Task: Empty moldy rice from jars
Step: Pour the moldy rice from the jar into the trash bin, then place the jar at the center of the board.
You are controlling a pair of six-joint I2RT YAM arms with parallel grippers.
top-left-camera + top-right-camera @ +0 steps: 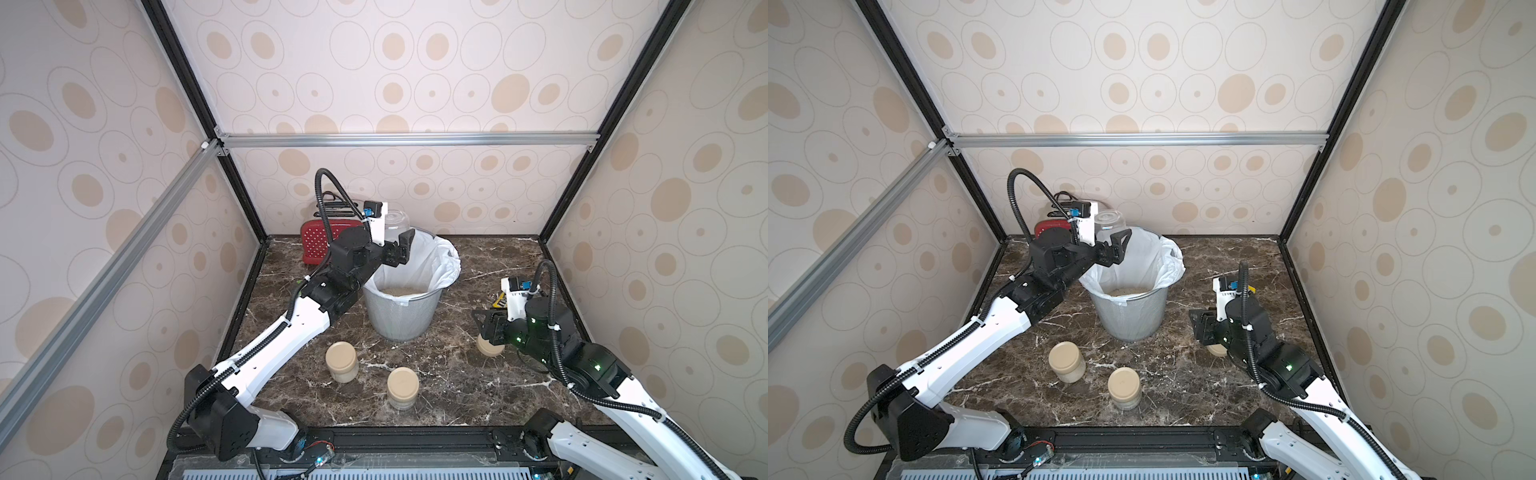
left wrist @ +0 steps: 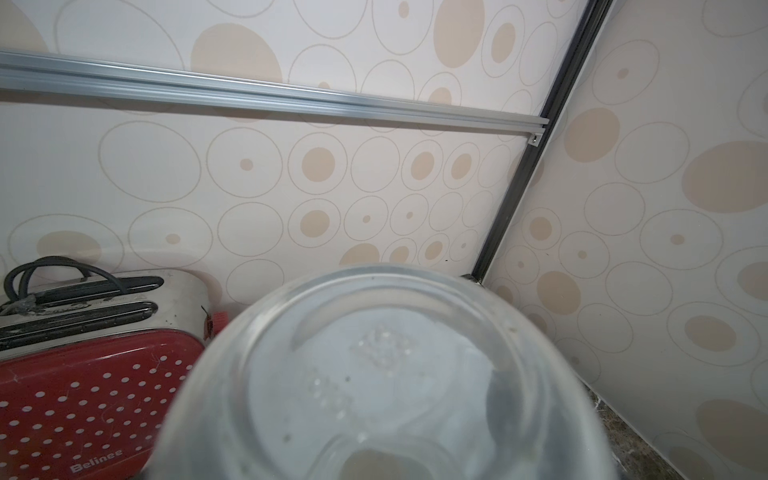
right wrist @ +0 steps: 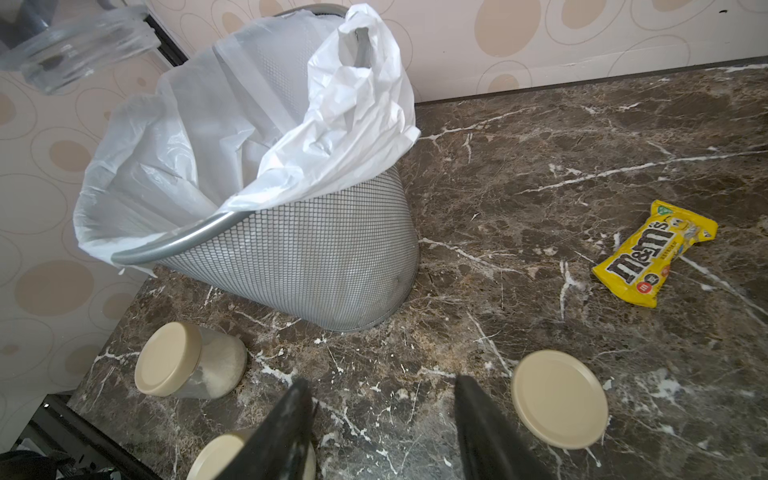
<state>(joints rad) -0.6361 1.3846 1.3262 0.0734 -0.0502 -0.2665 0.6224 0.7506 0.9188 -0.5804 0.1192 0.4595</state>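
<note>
My left gripper (image 1: 401, 249) is shut on a clear, empty-looking jar (image 1: 395, 219), held tipped above the far rim of the grey mesh bin (image 1: 401, 322). In the left wrist view the jar's base (image 2: 386, 374) fills the lower frame and hides the fingers. Moldy rice (image 1: 401, 291) lies in the bin's white liner. Two lidded jars (image 1: 341, 360) (image 1: 402, 387) with rice stand in front of the bin. My right gripper (image 3: 380, 382) is open and empty, well above the table. A loose beige lid (image 3: 559, 399) lies flat below it.
A red dotted toaster (image 1: 320, 245) stands at the back left, behind my left arm. A yellow M&M's bag (image 3: 652, 253) lies on the marble top right of the bin. Patterned walls enclose three sides.
</note>
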